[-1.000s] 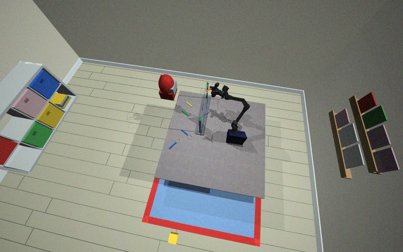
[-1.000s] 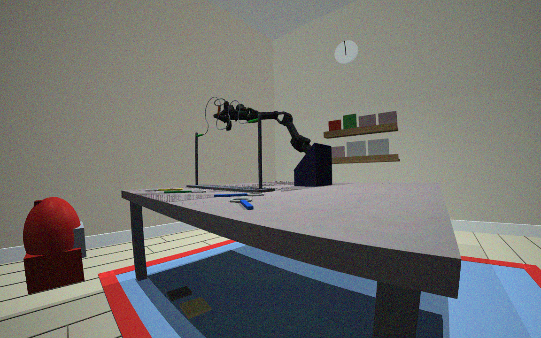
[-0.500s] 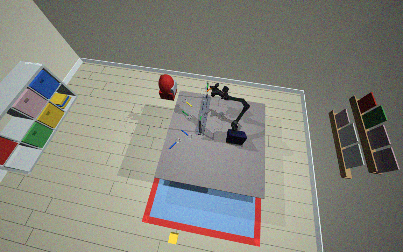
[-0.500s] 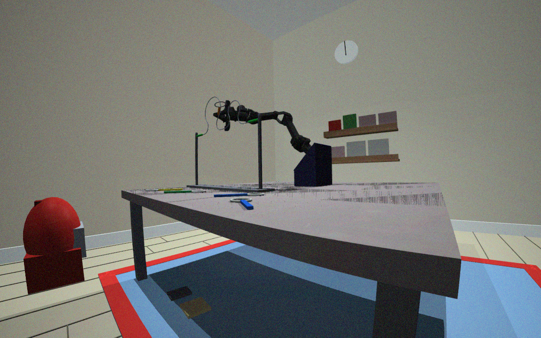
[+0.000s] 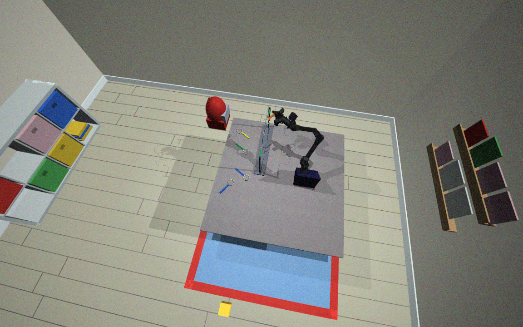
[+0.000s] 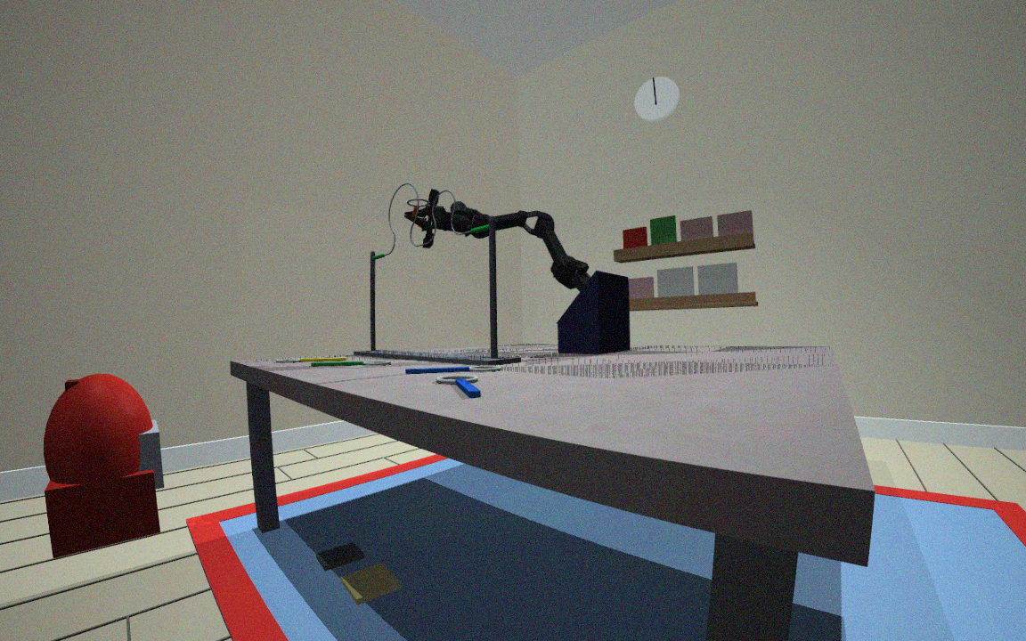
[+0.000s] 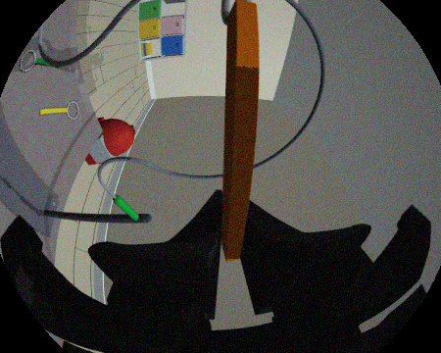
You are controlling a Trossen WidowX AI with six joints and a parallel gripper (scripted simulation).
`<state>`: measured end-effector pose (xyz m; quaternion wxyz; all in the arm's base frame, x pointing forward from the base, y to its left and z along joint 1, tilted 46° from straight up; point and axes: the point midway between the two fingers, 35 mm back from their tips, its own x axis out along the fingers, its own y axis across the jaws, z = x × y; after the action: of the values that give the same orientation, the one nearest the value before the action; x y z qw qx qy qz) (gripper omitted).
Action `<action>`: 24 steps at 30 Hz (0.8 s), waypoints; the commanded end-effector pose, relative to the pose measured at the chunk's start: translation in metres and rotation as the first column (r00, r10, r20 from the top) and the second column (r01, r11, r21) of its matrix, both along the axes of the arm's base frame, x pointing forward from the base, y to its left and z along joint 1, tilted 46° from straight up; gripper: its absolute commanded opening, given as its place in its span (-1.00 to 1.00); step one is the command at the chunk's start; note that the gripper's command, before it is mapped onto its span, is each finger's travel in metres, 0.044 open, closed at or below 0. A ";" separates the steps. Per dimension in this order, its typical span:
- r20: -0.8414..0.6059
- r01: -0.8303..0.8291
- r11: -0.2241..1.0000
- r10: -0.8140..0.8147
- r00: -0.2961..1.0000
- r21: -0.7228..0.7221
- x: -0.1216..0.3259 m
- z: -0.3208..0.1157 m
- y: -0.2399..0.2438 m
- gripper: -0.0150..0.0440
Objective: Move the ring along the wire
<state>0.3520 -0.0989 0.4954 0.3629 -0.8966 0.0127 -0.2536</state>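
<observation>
My gripper (image 5: pixel 274 114) (image 6: pixel 411 215) (image 7: pixel 224 195) is shut on the orange handle (image 5: pixel 271 116) (image 7: pixel 241 123). The ring (image 6: pixel 419 206) (image 7: pixel 225 11) is at the handle's far end, mostly out of frame in the wrist view. In the exterior view it lies nearly flat beside the tall arch of the grey wire (image 7: pixel 322 74); contact and how the wire passes through it cannot be told. The far green part (image 6: pixel 378 255) (image 7: pixel 126 207) joins the far post (image 6: pixel 372 303). The near green part (image 6: pixel 478 229) joins the near post (image 6: pixel 492 295). The ring is nearer the far post.
A yellow-handled ring (image 5: pixel 245 135) (image 7: pixel 54 111), a green-handled ring (image 5: pixel 239 146) and two blue-handled rings lie on the table (image 5: pixel 271 211) beyond the wire stand. The dark robot base (image 5: pixel 306 178) (image 6: pixel 596 314) stands on the other side. Loops of the grey wire run close around my gripper.
</observation>
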 end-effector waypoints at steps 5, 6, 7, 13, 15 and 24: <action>0.002 0.001 0.994 -0.001 1.000 -0.110 0.000 0.001 0.003 -1.00; 0.003 0.002 0.992 -0.001 1.000 -0.123 0.000 0.002 0.003 -1.00; 0.004 0.002 0.991 -0.001 1.000 -0.135 0.000 0.002 0.004 -1.00; 0.008 0.004 0.978 -0.003 1.000 -0.209 0.000 0.003 0.006 -1.00; 0.010 0.005 0.972 -0.003 1.000 -0.233 0.000 0.004 0.006 -1.00; 0.016 0.009 0.940 -0.004 1.000 -0.341 0.000 0.006 0.010 -1.00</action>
<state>0.3516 -0.0908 0.5010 0.2242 -0.9389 -0.0248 -0.2601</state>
